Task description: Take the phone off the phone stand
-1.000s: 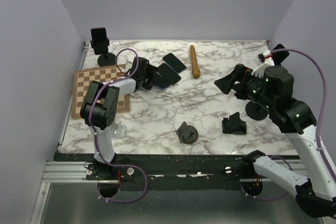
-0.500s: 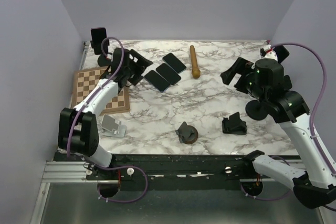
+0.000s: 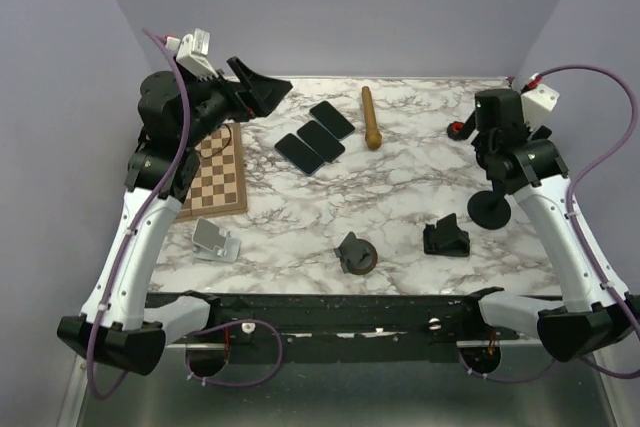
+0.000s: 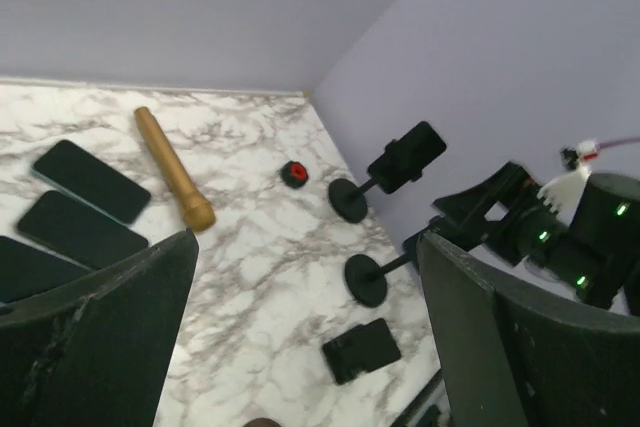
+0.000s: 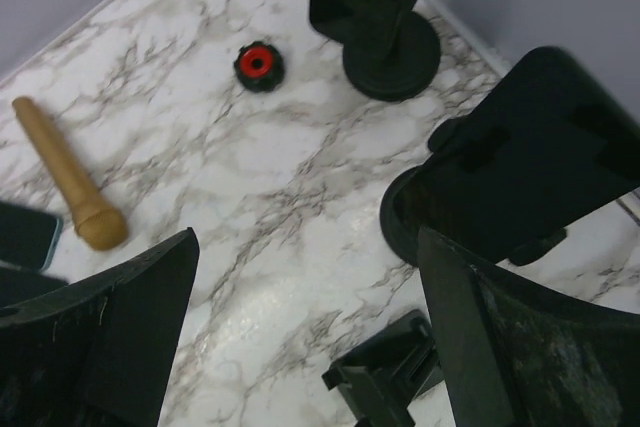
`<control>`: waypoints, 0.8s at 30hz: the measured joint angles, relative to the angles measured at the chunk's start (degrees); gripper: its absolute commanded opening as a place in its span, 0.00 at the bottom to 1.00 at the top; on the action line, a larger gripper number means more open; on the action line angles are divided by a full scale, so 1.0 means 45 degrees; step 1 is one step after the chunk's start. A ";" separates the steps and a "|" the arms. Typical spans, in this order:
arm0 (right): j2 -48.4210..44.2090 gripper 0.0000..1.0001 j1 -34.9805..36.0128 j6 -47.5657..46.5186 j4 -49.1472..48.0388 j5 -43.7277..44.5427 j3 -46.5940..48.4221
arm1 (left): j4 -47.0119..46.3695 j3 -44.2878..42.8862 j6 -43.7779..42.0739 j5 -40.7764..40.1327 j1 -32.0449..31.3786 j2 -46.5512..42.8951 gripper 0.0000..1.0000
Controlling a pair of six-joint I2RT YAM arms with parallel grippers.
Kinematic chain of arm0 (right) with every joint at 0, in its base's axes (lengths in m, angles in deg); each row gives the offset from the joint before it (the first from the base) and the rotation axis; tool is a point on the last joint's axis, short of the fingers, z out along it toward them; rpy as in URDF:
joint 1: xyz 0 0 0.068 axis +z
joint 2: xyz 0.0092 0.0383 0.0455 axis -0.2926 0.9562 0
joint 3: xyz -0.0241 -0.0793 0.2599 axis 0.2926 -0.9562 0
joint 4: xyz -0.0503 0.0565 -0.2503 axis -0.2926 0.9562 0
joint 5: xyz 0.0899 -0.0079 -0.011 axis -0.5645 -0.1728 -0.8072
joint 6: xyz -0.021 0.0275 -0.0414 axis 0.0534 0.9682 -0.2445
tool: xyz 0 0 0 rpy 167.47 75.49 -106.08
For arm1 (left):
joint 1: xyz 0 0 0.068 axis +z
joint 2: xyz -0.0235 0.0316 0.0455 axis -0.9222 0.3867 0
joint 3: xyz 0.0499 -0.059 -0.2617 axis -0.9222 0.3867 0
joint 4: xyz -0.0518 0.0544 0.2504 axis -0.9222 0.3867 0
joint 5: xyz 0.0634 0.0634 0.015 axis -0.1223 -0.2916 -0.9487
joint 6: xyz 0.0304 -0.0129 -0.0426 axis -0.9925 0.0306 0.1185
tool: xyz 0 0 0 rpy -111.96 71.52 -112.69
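Observation:
The phone stand with a phone that stood at the back left corner is hidden behind my raised left arm in the top view. My left gripper [image 3: 262, 89] is open and empty, held high over the back left of the table; its wrist view [image 4: 305, 237] looks across to the right side. My right gripper [image 5: 307, 237] is open and empty above the right side. Two black pole stands [image 4: 405, 157] [image 4: 365, 280] stand by the right wall; I cannot tell whether the dark head on the far one is a phone.
Three dark phones [image 3: 310, 137] lie flat at centre back beside a wooden roller [image 3: 371, 117]. A chessboard [image 3: 215, 179] lies left, a silver stand [image 3: 215, 240] near it. Black stands [image 3: 355, 254] [image 3: 445, 237] [image 3: 493, 209] sit front and right. A red knob [image 5: 258, 64] lies near the right wall.
My left arm has lifted from beside the flat phones and swung up to the back left, covering the corner stand. My right arm has lowered slightly and turned towards the back right.

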 measured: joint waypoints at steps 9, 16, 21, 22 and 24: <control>0.0185 0.94 -0.4303 -0.1127 -0.0189 0.0583 0.0806 | -0.0277 0.3808 -0.3905 -0.1977 -0.1229 -0.3152 0.98; -0.0112 0.75 -0.6693 -0.1384 -0.0515 -0.0427 0.0063 | -0.0491 0.4376 -0.4993 -0.2987 -0.1627 -0.3779 0.98; -0.0874 0.56 -0.7820 -0.1666 -0.1331 -0.2234 -0.1025 | -0.0729 0.4376 -0.4983 -0.2929 -0.1685 -0.3759 0.98; -0.1171 0.59 -0.7883 -0.1690 -0.1540 -0.2535 -0.1345 | -0.0733 0.4376 -0.4964 -0.2924 -0.1685 -0.3759 0.98; -0.1632 0.65 -0.7883 -0.1744 -0.1783 -0.2953 -0.1724 | -0.0763 0.4376 -0.4940 -0.2895 -0.1685 -0.3764 0.98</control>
